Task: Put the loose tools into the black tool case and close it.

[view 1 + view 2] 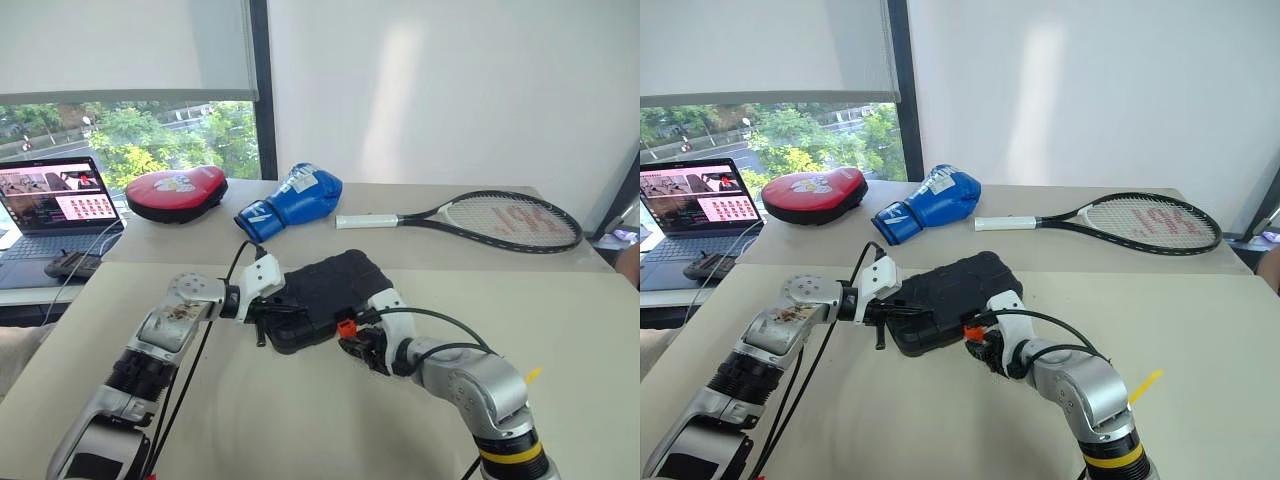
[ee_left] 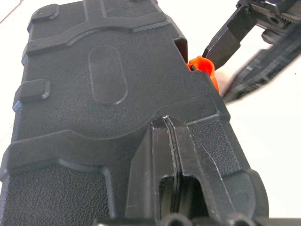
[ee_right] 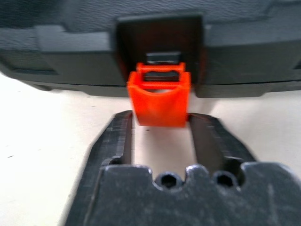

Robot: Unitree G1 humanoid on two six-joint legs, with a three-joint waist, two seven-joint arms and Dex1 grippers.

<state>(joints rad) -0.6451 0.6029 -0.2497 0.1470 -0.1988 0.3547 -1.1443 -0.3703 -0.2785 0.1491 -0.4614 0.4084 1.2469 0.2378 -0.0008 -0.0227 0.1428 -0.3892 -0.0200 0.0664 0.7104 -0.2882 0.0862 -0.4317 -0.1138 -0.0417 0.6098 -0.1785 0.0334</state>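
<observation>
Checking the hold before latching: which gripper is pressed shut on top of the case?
The left gripper: its fingers lie closed together on the black tool case lid. The right gripper stands open, fingers either side of the orange latch.

1. The tool case [image 1: 322, 297] lies closed on the near desk [image 1: 300, 420], about mid-way across.
2. The left end effector [image 2: 171, 141] rests on the case's left end, fingers together.
3. The right end effector [image 3: 162, 136] sits at the case's near edge, its fingers either side of the latch [image 3: 160, 101]; whether they touch it is hard to tell.
4. Behind, on the far desk [image 1: 420, 245]: a punch pad [image 1: 176, 193] to the left, a boxing glove [image 1: 291, 201] just right of it, a tennis racket [image 1: 480, 218] further right.
5. A laptop [image 1: 55, 215] stands at the far left, with a small controller [image 1: 72, 265] before it.
</observation>
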